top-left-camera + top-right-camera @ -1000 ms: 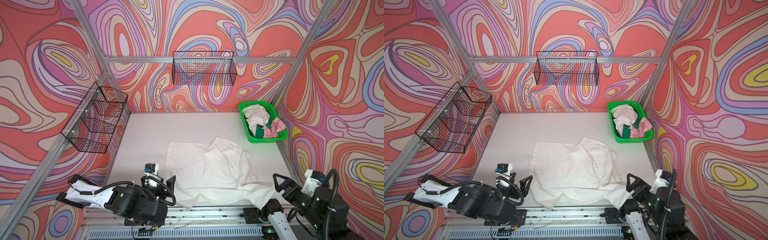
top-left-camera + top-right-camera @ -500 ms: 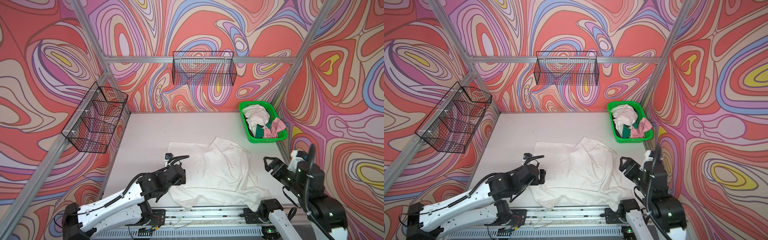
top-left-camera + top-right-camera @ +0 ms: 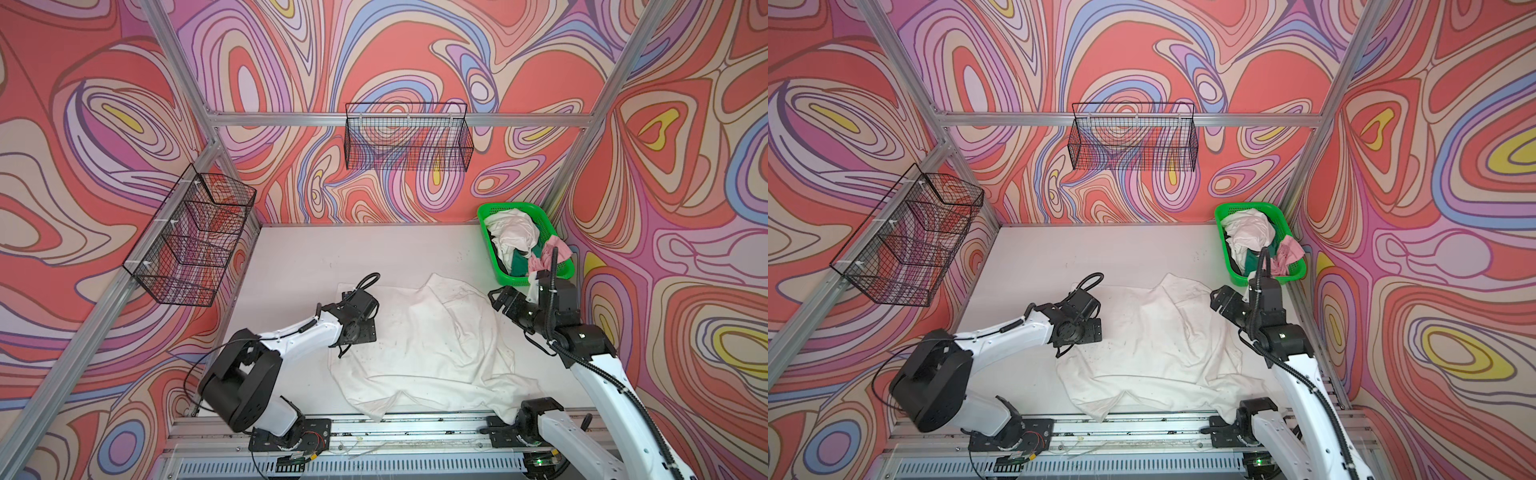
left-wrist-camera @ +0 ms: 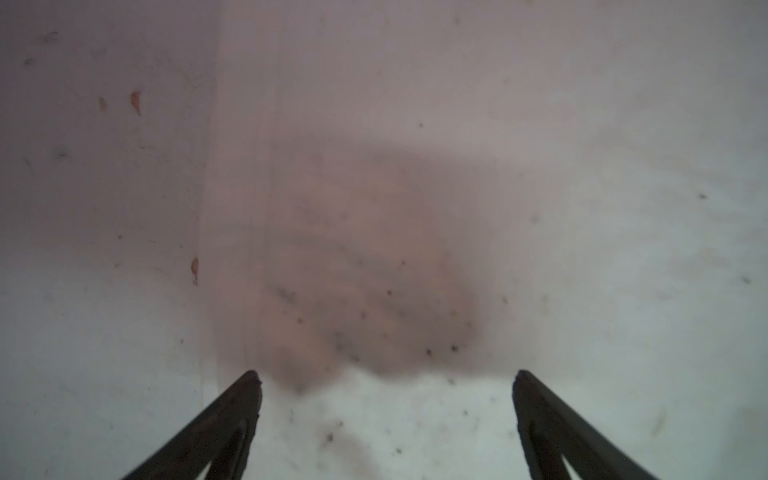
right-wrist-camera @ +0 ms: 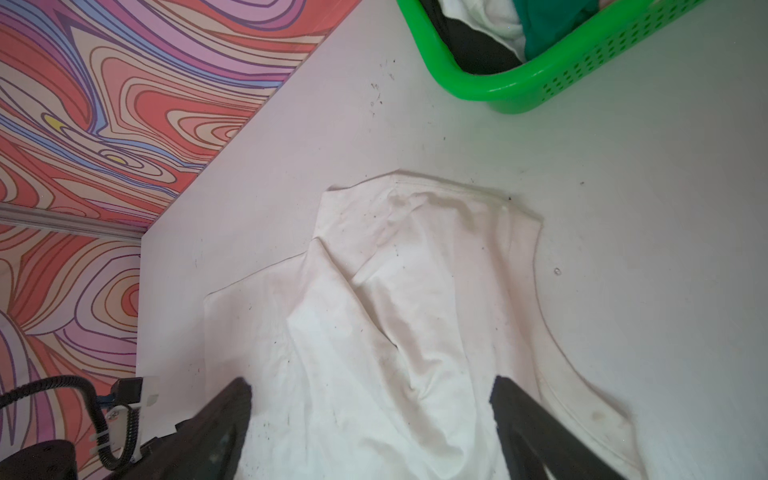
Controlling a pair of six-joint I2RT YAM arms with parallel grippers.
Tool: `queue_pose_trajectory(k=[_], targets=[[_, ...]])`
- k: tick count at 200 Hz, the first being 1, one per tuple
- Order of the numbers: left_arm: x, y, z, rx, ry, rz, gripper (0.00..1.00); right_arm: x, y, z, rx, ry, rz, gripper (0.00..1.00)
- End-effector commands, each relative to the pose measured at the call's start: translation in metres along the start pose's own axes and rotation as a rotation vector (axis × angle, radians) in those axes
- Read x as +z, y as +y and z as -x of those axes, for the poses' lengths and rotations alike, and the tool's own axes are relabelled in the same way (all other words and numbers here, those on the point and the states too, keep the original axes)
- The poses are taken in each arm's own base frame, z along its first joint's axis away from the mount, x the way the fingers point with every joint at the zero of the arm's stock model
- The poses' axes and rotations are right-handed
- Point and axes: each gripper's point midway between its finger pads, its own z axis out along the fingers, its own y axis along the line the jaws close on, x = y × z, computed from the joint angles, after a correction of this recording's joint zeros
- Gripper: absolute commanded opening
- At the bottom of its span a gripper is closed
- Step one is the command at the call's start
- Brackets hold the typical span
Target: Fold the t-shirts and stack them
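- T-shirt (image 3: 432, 345) in hand, the big white one with small dark specks, lies rumpled on the bench (image 3: 316, 257). It has a raised ridge across its middle, and its near edge drapes onto the metal rail (image 3: 415, 424) at the front in both top views.
- Left jaws stand spread, pointing down at the shirt's left edge with nothing between them. The left wrist view is blurred, so I cannot tell whether the tips touch the cloth.
- Right jaws are spread too, hanging above the shirt's right side and pinching nothing.
- At least four more lie bundled in the green basket (image 5: 582, 70) at the far right corner: a white shirt (image 3: 513, 232), a black piece, a dark green shirt (image 3: 519, 266) and a pale pink shirt (image 3: 563, 249). The basket is near the right jaws and well apart from the left jaws.
- Step in hand, as I judge it: flatten this shirt before any fold.
- To do it well, each side should pinch a single layer at an outer edge, not the ridge. Both should lift together, draw apart until the ridge goes, then lay the cloth back clear of the rail.
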Motion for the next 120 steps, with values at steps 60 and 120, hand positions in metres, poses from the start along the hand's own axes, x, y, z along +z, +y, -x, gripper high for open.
queue_pose_trajectory(k=[60,120], targets=[[0.035,0.055,0.045,-0.033,0.149,0.175,0.96,0.055,0.025,0.042,-0.064,-0.042,0.033,0.96],[0.023,0.06,0.068,-0.059,0.123,0.155,0.97,0.114,0.044,-0.006,-0.136,0.094,0.02,0.94]])
